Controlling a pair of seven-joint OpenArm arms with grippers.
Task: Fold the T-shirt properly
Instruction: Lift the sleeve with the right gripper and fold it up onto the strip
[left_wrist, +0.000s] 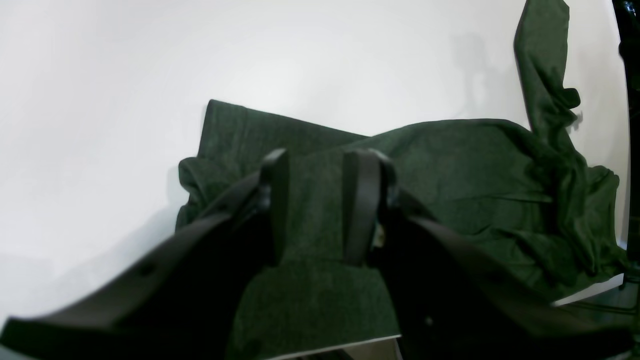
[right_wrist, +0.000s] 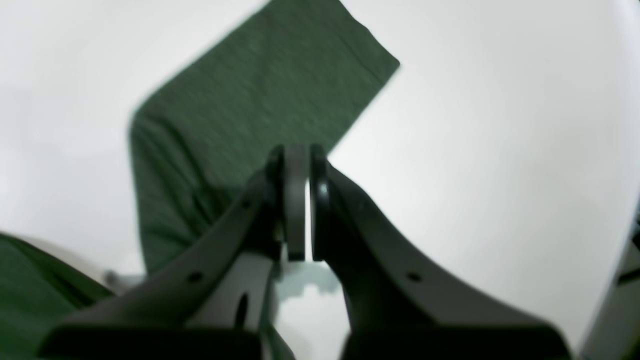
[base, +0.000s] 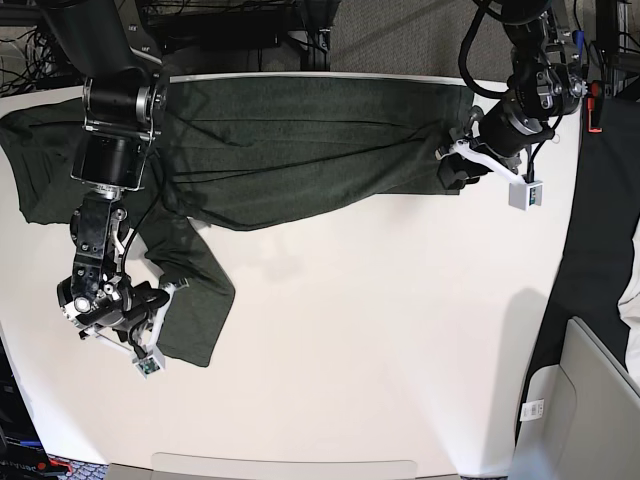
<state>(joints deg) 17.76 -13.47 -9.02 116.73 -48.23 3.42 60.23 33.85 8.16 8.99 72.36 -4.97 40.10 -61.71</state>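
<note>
1. Spreading across the upper part of the base view, the T-shirt (base: 300, 140) lies on the white table (base: 400, 330), a dark heathered olive-green knit with no print visible.
2. Its body runs in a long band from the upper left of the frame to the upper right, with lengthwise folds and wrinkles showing along it.
3. One long sleeve (base: 190, 300) hangs down from the band at lower left, ending in a straight hemmed cuff edge.
4. In the right wrist view this sleeve fills the upper middle of the frame as a flat strip with a square end.
5. The right gripper (base: 165, 295) sits at the sleeve's left edge in the base view; its fingers are pressed together, and whether cloth is pinched between them cannot be told.
6. The left gripper (base: 460, 165) is at the garment's end at upper right of the base view.
7. In the left wrist view its fingers (left_wrist: 277, 200) stand apart with a strip of the fabric between them, over bunched, creased cloth.
</note>
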